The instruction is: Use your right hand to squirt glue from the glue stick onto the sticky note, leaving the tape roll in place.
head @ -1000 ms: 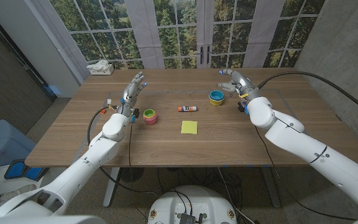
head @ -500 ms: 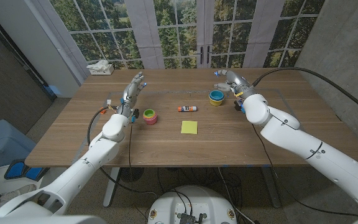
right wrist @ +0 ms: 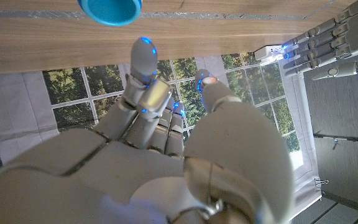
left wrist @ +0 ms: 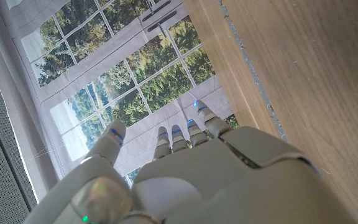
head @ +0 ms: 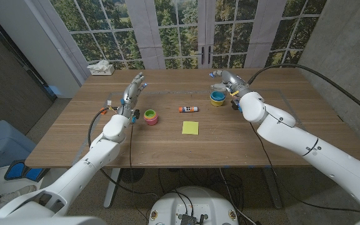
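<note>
Currently, the left hand (head: 133,89) hovers over the left part of the wooden bench (head: 74,134), fingers spread wide and holding nothing. Just to its right, a pink cup with a green cup nested in it stands on the bench. Near the middle lies the glue stick (head: 189,109), on its side, with the yellow sticky note (head: 190,127) just in front of it; the two are apart. Further right stands a yellow cup with a blue cup nested in it. The right hand (head: 225,80) hovers just behind that yellow cup, fingers apart and empty, well apart from the glue stick.
</note>
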Controlling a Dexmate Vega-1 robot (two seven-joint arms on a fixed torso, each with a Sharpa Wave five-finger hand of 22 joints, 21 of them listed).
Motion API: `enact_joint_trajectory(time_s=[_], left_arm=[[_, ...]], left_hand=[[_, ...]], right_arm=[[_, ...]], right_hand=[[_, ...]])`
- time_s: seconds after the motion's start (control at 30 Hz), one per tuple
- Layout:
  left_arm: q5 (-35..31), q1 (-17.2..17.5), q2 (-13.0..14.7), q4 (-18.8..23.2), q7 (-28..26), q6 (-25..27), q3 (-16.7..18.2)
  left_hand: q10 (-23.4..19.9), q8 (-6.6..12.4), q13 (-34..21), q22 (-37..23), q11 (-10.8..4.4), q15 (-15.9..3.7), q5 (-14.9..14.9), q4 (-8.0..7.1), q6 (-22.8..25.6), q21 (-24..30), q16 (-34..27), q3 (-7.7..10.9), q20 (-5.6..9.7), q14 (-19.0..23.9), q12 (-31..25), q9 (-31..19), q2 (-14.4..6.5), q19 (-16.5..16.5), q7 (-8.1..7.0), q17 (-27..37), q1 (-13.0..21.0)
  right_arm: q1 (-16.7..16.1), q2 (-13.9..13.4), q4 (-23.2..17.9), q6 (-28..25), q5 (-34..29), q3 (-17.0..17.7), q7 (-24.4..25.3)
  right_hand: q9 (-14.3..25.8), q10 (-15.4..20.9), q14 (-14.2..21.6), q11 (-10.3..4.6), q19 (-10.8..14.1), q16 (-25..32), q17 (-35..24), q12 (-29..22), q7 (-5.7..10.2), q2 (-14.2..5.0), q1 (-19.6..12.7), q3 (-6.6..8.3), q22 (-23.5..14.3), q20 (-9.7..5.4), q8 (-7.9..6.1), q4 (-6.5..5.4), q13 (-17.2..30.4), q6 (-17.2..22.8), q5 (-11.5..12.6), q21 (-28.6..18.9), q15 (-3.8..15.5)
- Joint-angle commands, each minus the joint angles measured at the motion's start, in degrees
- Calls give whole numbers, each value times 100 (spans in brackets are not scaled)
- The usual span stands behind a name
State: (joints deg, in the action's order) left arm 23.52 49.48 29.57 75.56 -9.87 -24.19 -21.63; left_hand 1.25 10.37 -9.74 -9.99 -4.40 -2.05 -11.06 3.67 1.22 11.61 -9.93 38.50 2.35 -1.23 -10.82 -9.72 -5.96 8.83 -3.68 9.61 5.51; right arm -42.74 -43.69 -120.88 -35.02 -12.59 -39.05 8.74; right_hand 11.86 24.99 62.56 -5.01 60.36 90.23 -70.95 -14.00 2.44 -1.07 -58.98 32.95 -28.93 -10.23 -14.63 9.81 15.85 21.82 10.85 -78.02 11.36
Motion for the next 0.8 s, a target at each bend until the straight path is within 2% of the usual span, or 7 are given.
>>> enact_joint_trajectory(time_s=[0.03, 0.8], left_arm=[[53, -59, -40, -145, 77, -102, 0], [100, -1, -27, -197, 113, -232, 43]], left_hand=[[25, -8, -30, -12, -34, -267, 2, 23, 3, -6, -6, 20, 142, -31, 5, -9, -166, 44, 37, 3, -41], [24, -6, -30, -13, -22, -260, 3, 20, 8, -10, -10, 19, 138, -37, 3, -9, -179, 47, 42, 10, -69]], right_arm=[[248, 132, 41, -168, -345, -300, -241], [567, 426, 80, -377, -1098, -881, -624]], right_hand=[[32, 63, 45, 13, -48, 10, -19, -27, 1, -12, -70, -5, -10, -200, -46, 20, 36, 75, 29, -39, 71], [38, 210, 92, -11, -91, 4, -13, -55, 21, -70, -207, -36, 55, -204, -74, 12, 80, 213, 28, -95, 73]])
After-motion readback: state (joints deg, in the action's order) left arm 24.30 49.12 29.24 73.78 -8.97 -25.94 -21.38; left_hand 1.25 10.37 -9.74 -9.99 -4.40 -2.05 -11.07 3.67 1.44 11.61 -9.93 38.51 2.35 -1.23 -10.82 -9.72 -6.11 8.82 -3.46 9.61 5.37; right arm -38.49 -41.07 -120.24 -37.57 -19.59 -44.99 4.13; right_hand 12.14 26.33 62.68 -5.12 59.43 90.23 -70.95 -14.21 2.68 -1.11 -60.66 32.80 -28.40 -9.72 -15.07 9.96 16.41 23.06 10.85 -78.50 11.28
